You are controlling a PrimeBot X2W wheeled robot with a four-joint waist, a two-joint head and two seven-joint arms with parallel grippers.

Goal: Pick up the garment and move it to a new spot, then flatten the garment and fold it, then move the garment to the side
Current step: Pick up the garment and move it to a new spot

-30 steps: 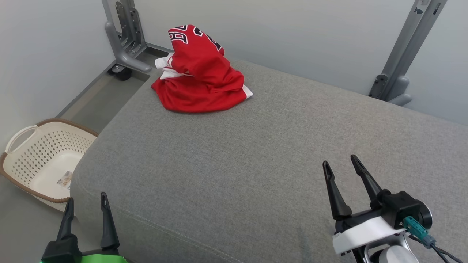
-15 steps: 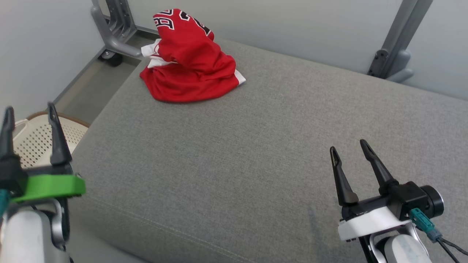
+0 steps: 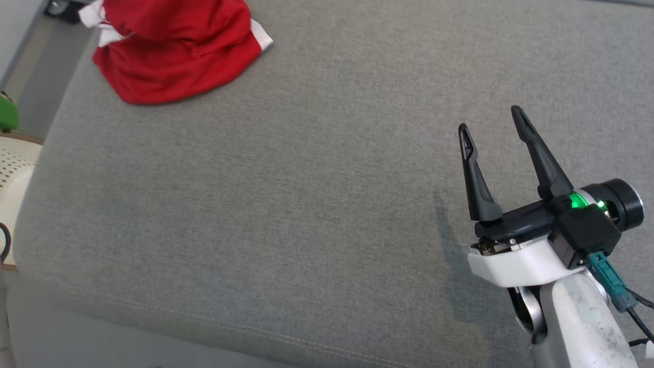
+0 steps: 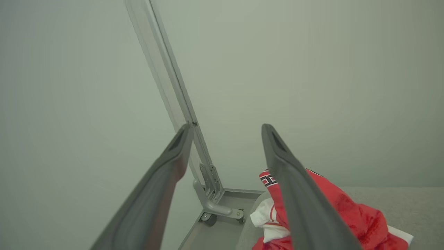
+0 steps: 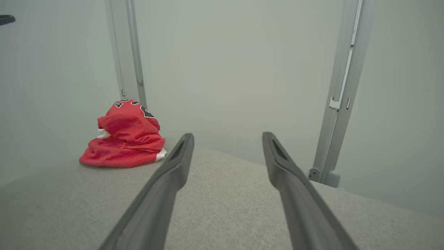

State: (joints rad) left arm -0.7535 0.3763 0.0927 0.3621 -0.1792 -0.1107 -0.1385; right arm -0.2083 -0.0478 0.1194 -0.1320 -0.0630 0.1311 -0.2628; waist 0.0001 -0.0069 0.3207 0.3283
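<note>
Red jersey (image 3: 173, 56) bunched at far left corner of grey cushion (image 3: 306, 179); its writing (image 4: 269, 180) too crumpled to read. Left gripper (image 4: 226, 127) and right gripper (image 3: 489, 118) wide open, empty.

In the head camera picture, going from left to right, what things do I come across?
white basket → red garment → right gripper

The red garment (image 3: 168, 66) is soft cloth (faintly sheeny) on a matt, coarse-woven grey cushion (image 3: 306, 204).
</note>
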